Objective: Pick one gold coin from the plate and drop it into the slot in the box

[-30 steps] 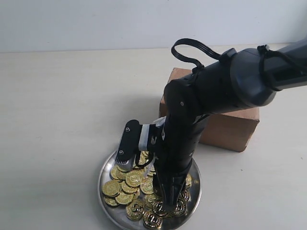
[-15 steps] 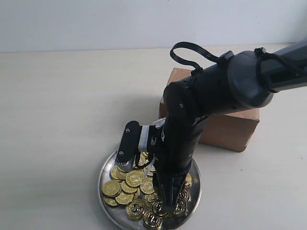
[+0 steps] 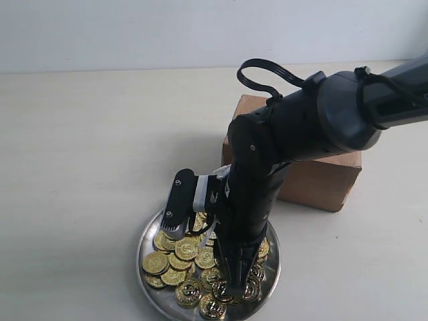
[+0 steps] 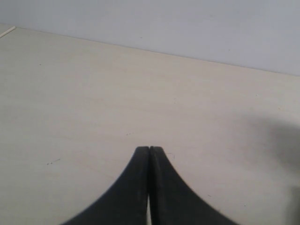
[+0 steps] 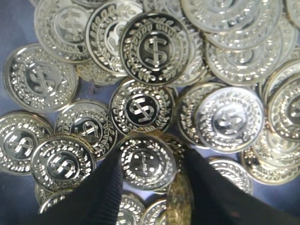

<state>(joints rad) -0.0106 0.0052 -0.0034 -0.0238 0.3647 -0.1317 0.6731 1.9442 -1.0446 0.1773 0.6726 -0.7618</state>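
- Right wrist view: right gripper points down into the coin heap, jaws part-way apart, straddling one flat, face-up gold coin; whether it is gripped cannot be told.
- Exterior view: round shiny silver metal plate on pale table, away from the wall-side edge.
- Scuffed brown cardboard box: just beside plate, toward that edge.
- Left wrist view: left gripper fully closed, empty.

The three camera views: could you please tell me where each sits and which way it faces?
Exterior view: off the arms, raised, looking down on the table, plate, coins and box; the right arm and right gripper show.
Left wrist view: on the left arm, facing across the table; only the shut left gripper shows.
Right wrist view: on the right arm, close above the coins, facing down; gripper fingers flank one coin.
Shared: exterior and right wrist views both show the coins and right gripper.
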